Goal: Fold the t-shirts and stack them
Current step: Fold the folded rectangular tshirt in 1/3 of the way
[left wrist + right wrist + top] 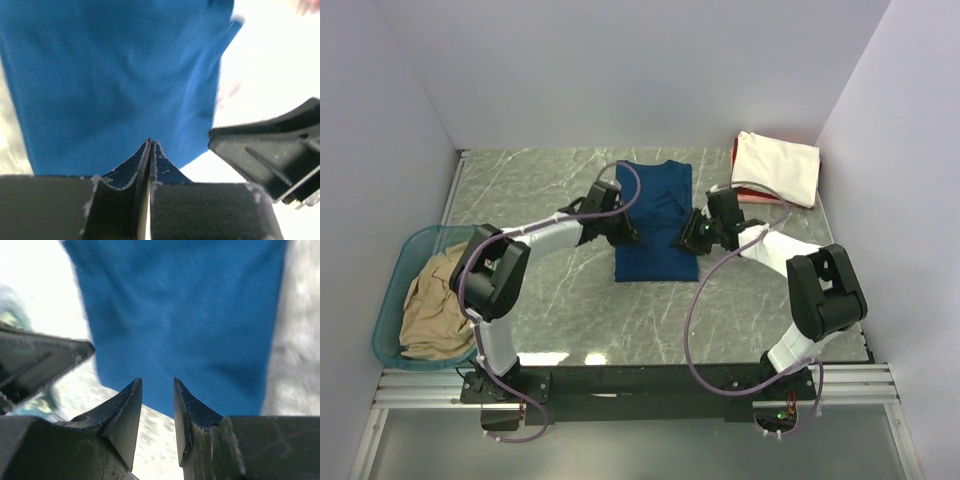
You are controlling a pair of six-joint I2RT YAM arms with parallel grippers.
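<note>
The soft, light navy blue cloth t-shirt (658, 215), laid folded on the grey marbled counter (535, 190), is best pinched at its side edges, where the left hand (150, 150) is clenched, perhaps on cloth, and the right hand (156, 390) is parted, empty.

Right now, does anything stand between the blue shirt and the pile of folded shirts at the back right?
Yes. The right gripper sits at the right edge of the blue shirt, roughly on the line towards the pile. Nothing else shows between them.
</note>
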